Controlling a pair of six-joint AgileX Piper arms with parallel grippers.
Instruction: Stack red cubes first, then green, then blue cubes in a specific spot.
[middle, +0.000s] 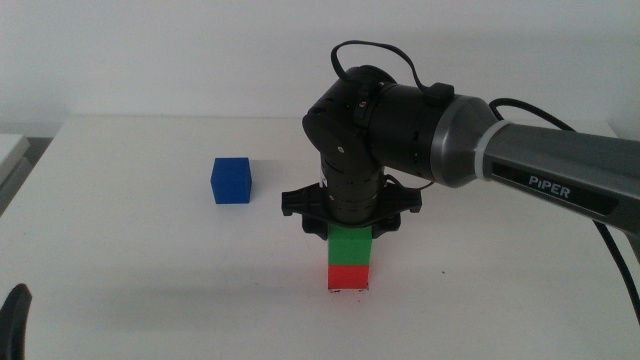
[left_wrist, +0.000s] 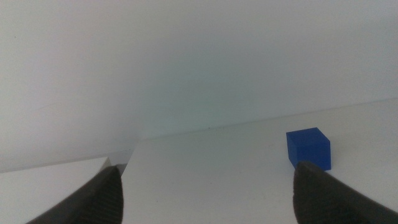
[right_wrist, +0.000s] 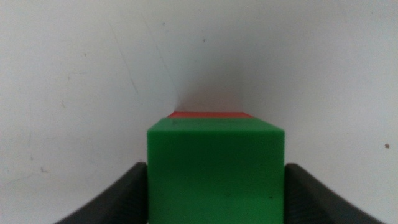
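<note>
The green cube (middle: 350, 247) sits on top of the red cube (middle: 349, 277) near the table's front middle. My right gripper (middle: 350, 228) comes straight down onto this stack and is shut on the green cube (right_wrist: 216, 168), a jaw against each side. Only a thin red strip (right_wrist: 211, 114) of the lower cube shows beyond the green one in the right wrist view. The blue cube (middle: 231, 181) stands alone on the table, left of and behind the stack. My left gripper (left_wrist: 205, 193) waits open at the table's front left corner, with the blue cube (left_wrist: 308, 148) ahead of it.
The white table (middle: 130, 250) ends at a white wall behind. The right arm's grey link (middle: 560, 165) and its black cable (middle: 615, 250) cross the right side above the table.
</note>
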